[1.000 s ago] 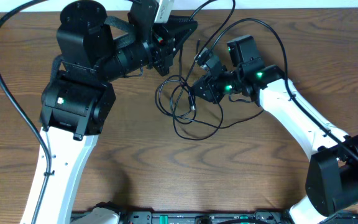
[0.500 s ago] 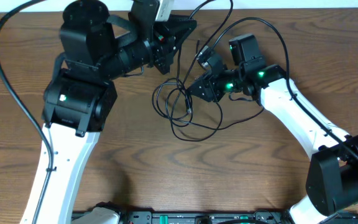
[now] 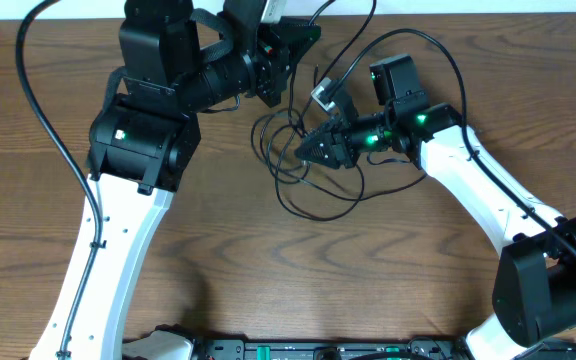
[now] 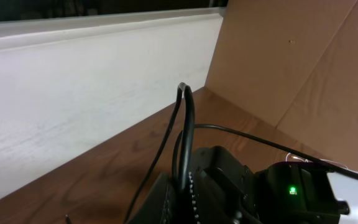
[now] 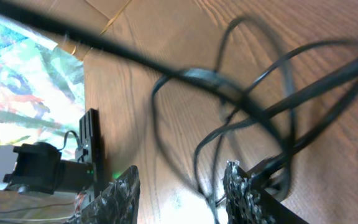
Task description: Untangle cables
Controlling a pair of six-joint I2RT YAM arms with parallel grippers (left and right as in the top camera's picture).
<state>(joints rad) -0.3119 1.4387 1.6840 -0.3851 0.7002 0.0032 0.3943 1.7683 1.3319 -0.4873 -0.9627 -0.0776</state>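
right now your left gripper [image 3: 298, 50] sits at the far edge of the wooden table [image 3: 218, 270], up by the white wall [image 4: 73, 112] and the brown cardboard [image 4: 291, 62]. its claw is pinched tight on the cables [image 3: 293, 172]. in the left wrist view, black strands rise from between its fingers and bend over in a narrow loop above them. from there the cables drop toward the middle of the table, where thin black loops cross each other in a loose tangle. the lowest loop hangs above the wood, nearer to you than both claws. your right gripper [image 3: 308, 150] is down in that tangle, on its right side. its claw stands part way apart, with bare wood showing between the two fingers [image 5: 120, 193]. in the right wrist view, blurred strands run against the inner side of one finger only, so nothing is clamped there. you cannot tell from these views which strand belongs to which cable
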